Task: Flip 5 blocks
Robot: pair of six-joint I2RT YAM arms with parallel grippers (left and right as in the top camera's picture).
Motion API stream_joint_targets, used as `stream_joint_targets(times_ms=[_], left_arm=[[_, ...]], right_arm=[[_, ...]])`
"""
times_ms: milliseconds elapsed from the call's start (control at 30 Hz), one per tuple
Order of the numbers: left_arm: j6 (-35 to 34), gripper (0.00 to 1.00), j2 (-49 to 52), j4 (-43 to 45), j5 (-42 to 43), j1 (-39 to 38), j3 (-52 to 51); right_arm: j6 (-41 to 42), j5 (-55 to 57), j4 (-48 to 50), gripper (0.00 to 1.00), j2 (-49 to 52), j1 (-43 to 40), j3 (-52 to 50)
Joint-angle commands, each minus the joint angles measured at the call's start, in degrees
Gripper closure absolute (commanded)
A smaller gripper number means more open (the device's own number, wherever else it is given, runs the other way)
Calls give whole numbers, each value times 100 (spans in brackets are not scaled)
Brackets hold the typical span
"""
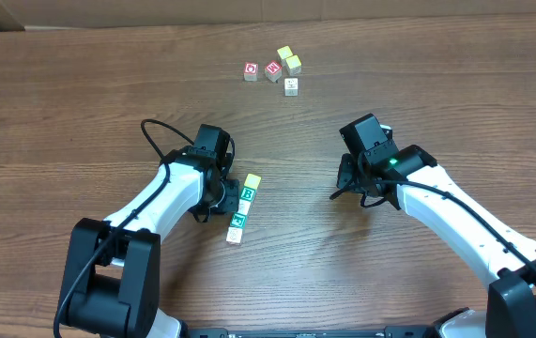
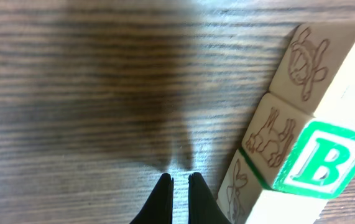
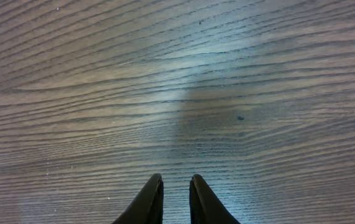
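- The blocks (image 1: 243, 207) – small pale wooden cubes – lie in one slanted row at the centre of the desk, touching face to face, running from upper right down to lower left.
- The top block (image 1: 252, 178) shows a yellowish upper face.
- The B block (image 1: 247, 194) (image 2: 323, 163) next to it shows a green-bordered green "B" facing up.
- The green-printed block (image 1: 238, 222) lies lower in the row.
- The end block (image 1: 234, 236) shows a whitish face.
- In the left wrist view the side faces carry brown line drawings – a turtle face (image 2: 308, 59) uppermost.
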Motion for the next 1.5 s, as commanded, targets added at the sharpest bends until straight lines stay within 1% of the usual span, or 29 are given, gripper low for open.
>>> stream_joint_targets(times_ms=[0, 433, 600, 800, 1033, 1467], left_arm=[[234, 96, 42, 109, 68, -22, -22], [232, 96, 42, 387, 201, -28, -22], [232, 96, 42, 409, 385, -28, -22], [232, 96, 42, 719, 367, -28, -22], [184, 96, 42, 673, 389, -28, -22], [-116, 96, 42, 601, 551, -28, -22]], right_arm=[[20, 105, 39, 83, 2, -22, -31], [7, 105, 44, 82, 2, -22, -31], [-240, 177, 92, 80, 2, -24, -31], [-238, 192, 251, 80, 2, -225, -31], [-238, 188, 236, 80, 2, -503, -31], [-240, 190, 170, 79, 2, -533, -31]])
